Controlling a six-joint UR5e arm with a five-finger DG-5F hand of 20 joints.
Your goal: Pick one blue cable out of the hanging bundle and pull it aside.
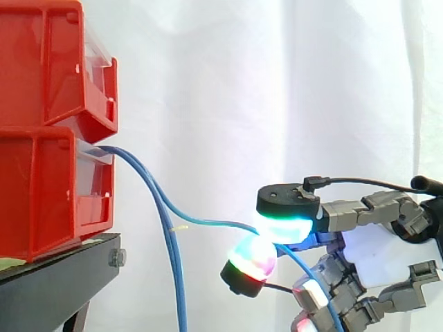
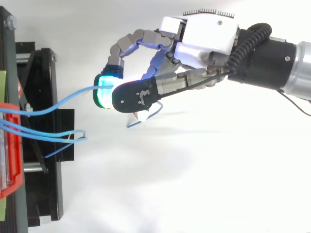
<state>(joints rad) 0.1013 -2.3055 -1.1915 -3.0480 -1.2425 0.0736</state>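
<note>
Behind, white curtain, black stand, red bins, cable

Bins: red
Stand: black
Cables: plain blue
Curtain: white
Hand: grey and white — fingers tipped glowing cyan-green, magenta-red

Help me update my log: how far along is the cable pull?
Done: the hand has singled out one blue cable, pinched between its fingers. In hand: that cable bows away from the bundle hanging by the bins. Left: probably pulling it further aside, since it curves slack rather than taut.
</note>
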